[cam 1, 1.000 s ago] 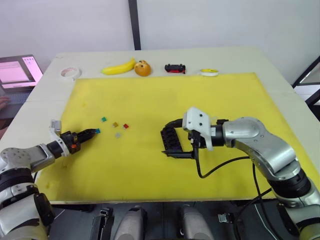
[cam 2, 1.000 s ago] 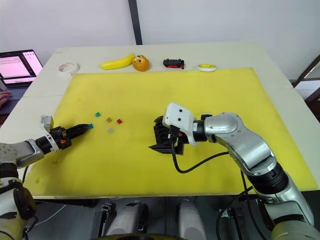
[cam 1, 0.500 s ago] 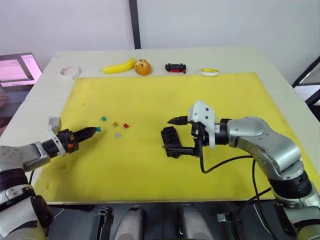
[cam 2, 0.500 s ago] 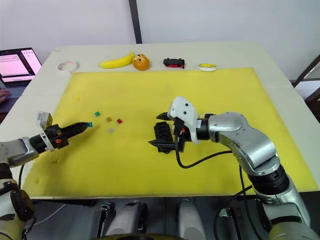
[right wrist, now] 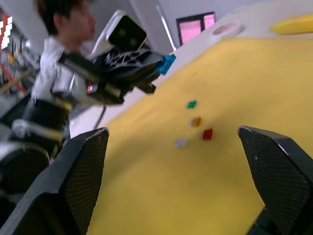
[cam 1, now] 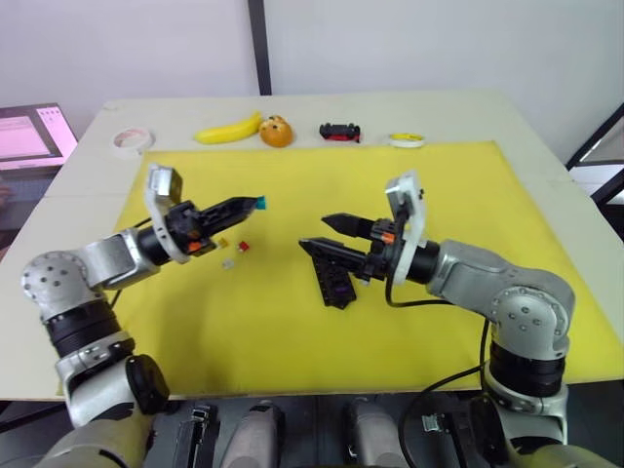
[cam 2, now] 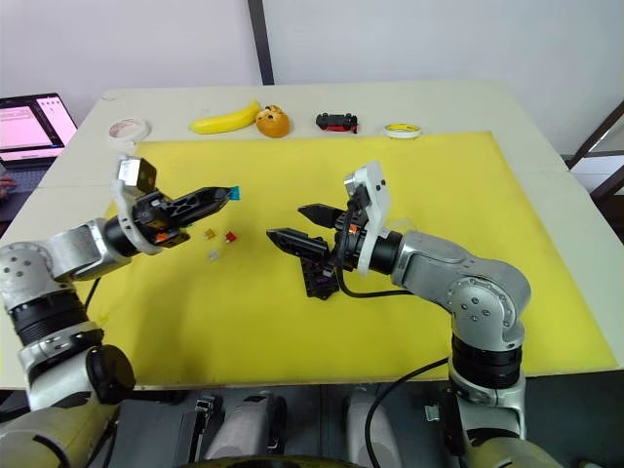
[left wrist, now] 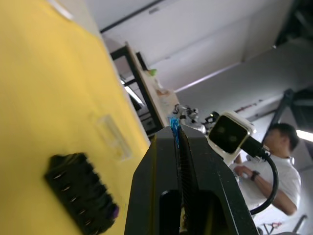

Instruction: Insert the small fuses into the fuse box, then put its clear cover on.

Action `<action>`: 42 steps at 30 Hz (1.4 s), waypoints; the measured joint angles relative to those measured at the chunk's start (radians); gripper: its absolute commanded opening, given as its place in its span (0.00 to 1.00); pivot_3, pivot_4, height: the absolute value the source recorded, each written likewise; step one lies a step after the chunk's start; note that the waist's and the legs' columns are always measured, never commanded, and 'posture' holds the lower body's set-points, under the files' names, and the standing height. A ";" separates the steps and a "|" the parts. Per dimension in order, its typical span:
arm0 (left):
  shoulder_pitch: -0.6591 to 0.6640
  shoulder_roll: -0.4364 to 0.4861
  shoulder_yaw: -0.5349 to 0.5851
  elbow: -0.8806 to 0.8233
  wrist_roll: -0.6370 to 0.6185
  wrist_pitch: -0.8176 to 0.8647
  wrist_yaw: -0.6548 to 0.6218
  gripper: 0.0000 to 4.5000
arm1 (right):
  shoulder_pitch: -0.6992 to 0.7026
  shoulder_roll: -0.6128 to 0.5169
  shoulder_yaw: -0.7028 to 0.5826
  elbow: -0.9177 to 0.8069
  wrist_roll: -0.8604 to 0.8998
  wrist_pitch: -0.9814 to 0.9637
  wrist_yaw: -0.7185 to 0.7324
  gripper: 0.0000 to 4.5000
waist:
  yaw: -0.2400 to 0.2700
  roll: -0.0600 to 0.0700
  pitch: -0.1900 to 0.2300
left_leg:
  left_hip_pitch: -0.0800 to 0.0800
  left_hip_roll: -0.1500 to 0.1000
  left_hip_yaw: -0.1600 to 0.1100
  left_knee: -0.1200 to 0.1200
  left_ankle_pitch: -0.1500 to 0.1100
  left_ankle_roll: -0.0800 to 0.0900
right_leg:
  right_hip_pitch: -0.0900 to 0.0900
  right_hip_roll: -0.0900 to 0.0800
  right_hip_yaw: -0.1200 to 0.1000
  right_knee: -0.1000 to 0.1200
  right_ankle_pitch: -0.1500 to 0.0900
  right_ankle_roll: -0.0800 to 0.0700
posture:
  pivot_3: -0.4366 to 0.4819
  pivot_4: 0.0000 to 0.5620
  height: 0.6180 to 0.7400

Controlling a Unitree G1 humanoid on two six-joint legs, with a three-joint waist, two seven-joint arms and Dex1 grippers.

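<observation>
I see a big pale table (cam 1: pixel 546 156) with a yellow mat (cam 1: pixel 458 185) lying on top of it. Behind the table is a plain white wall (cam 1: pixel 439 44) with a dark post (cam 1: pixel 257 44) going up it. A laptop (cam 2: pixel 29 125) with a pink screen sits off the table's left side. On the right there is a dark metal frame (cam 1: pixel 597 146) over a light floor (cam 1: pixel 606 185).

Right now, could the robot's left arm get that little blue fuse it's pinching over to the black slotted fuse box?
Probably yes: the left gripper holds the blue fuse raised, with open yellow mat between it and the black fuse box. The open right gripper hovers close, though.
</observation>
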 measured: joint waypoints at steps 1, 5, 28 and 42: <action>0.000 -0.010 -0.009 -0.008 -0.020 -0.012 0.018 0.01 | -0.002 0.013 -0.010 0.005 0.021 0.007 -0.029 1.00 | 0.000 0.000 0.000 | 0.000 0.000 0.000 0.000 0.000 0.000 | 0.000 0.000 0.000 0.000 0.000 0.000 | 0.48 0.27 1.00; 0.001 -0.038 -0.073 -0.036 -0.125 -0.080 0.110 0.01 | -0.010 0.044 -0.043 0.028 0.117 0.021 -0.151 1.00 | 0.001 0.000 0.000 | 0.000 0.000 0.001 0.000 0.000 0.000 | 0.000 0.000 0.000 0.000 0.000 0.000 | 0.48 0.27 1.00; 0.010 0.003 -0.315 -0.037 -0.310 -0.315 0.164 0.00 | -0.051 0.001 0.013 0.108 0.511 -0.164 -0.487 0.60 | -0.002 0.000 0.000 | 0.000 0.000 0.002 0.000 -0.001 0.002 | 0.000 0.003 0.000 0.000 0.000 0.000 | 0.48 0.27 1.00; 0.040 0.008 -0.377 -0.050 -0.376 -0.388 0.186 0.00 | -0.046 -0.049 0.061 0.108 0.608 -0.281 -0.553 0.60 | -0.002 0.000 0.000 | 0.000 0.000 0.002 0.000 -0.001 0.003 | 0.000 0.003 0.000 0.000 0.000 0.000 | 0.48 0.27 1.00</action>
